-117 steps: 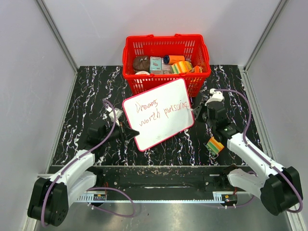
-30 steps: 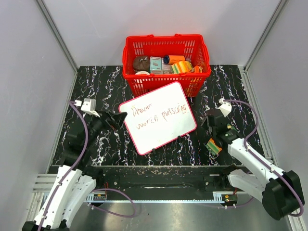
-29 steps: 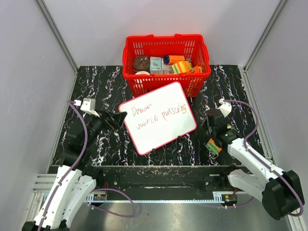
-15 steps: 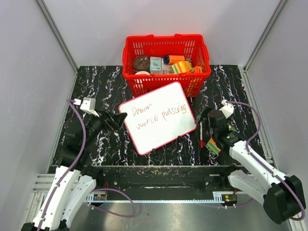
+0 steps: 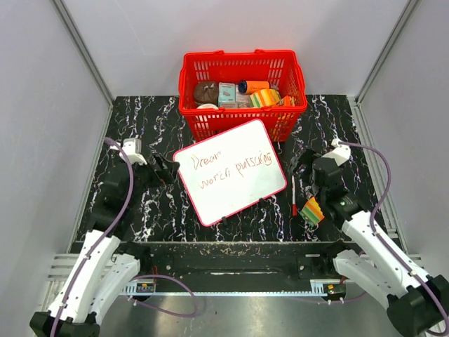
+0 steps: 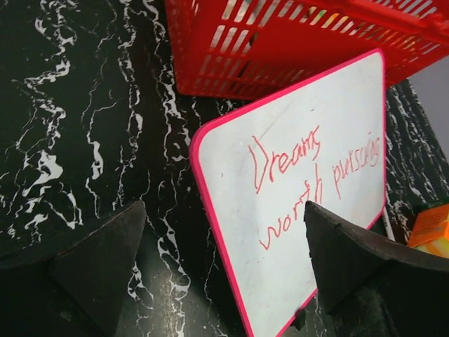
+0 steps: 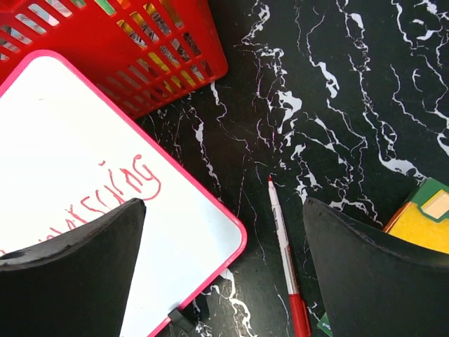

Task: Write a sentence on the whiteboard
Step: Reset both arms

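Observation:
The whiteboard (image 5: 231, 200), white with a pink rim, sits askew in front of the red basket. On it is the sentence (image 5: 231, 168) in red, two lines reading "Dreams worth pursuing". It also shows in the left wrist view as the sentence (image 6: 309, 179) on the whiteboard (image 6: 309, 281). My left gripper (image 5: 165, 168) is open beside the board's left edge, holding nothing. My right gripper (image 5: 300, 164) is open to the board's right. A red-and-white marker pen (image 5: 293, 196) lies loose on the table; in the right wrist view the pen (image 7: 283, 256) rests below the open jaws, beside the whiteboard (image 7: 77, 133).
The red basket (image 5: 242, 105) with several small items stands behind the board. An orange and green block (image 5: 312, 210) lies right of the pen, close to my right arm. Grey walls close in the black marbled table (image 5: 133, 119) on three sides.
My right gripper has opened and let go of the marker pen, which now lies on the table. The right arm has drawn back to the right. The left gripper has pulled slightly away from the board.

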